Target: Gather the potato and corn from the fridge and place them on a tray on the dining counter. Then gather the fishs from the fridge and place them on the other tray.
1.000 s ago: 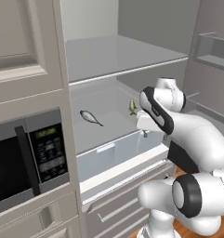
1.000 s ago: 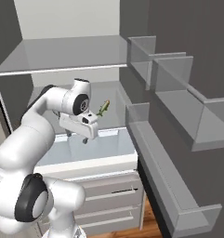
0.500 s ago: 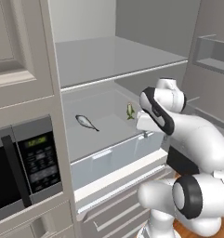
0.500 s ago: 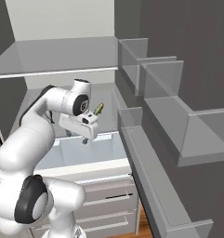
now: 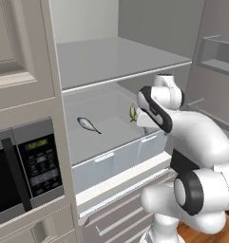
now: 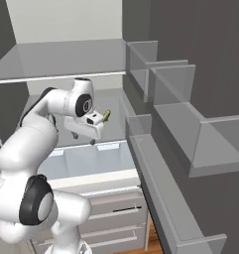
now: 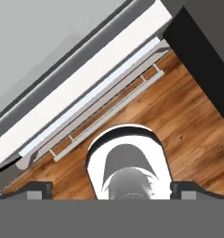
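1. Grey fridge (image 5: pixel 111 57) interior now sits closer and more central in the left base view. The base drove; nothing inside moved. Reaching in looks next.
2. Gripper (image 6: pixel 84 138) hangs before the fridge's middle shelf, jaws wide apart, empty.
3. Corn (image 6: pixel 106 115) lies on that shelf, half hidden behind the hand; a fish (image 5: pixel 87 125) lies well apart from it on the same shelf.

place: kitchen | cues: open fridge (image 5: pixel 116 61) shelves, built-in microwave (image 5: pixel 25 171), cabinet drawers (image 6: pixel 111 218), wood floor (image 7: pixel 178 125)
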Available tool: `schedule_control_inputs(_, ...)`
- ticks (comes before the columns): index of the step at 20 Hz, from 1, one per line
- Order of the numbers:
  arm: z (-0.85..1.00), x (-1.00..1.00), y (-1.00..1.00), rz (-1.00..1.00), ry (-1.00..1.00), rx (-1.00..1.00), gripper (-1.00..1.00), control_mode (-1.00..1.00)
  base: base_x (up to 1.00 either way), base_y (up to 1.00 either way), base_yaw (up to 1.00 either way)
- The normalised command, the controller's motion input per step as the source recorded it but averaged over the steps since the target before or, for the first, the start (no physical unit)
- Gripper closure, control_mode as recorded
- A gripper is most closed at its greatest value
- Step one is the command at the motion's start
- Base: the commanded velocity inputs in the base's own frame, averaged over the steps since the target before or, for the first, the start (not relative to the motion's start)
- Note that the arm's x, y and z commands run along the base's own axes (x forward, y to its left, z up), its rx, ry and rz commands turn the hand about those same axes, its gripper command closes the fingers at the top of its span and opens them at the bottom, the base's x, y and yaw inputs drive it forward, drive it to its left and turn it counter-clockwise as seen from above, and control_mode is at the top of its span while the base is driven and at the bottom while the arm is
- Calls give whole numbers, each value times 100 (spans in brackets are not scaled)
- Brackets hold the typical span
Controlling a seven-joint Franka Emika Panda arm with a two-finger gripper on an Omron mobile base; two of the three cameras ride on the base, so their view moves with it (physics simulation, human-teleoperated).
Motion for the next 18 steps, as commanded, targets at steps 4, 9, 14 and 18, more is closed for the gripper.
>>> schedule_control_inputs(4,18,-3,0,0,-41,-18,-100,-100,0,0,0)
schedule_control_inputs(9,2,0,0,-2,-37,0,-100,-100,0,0,0)
schedule_control_inputs(14,28,18,0,-7,-9,0,-100,-100,0,0,0)
schedule_control_inputs(18,21,53,0,0,19,-1,-100,-100,0,0,0)
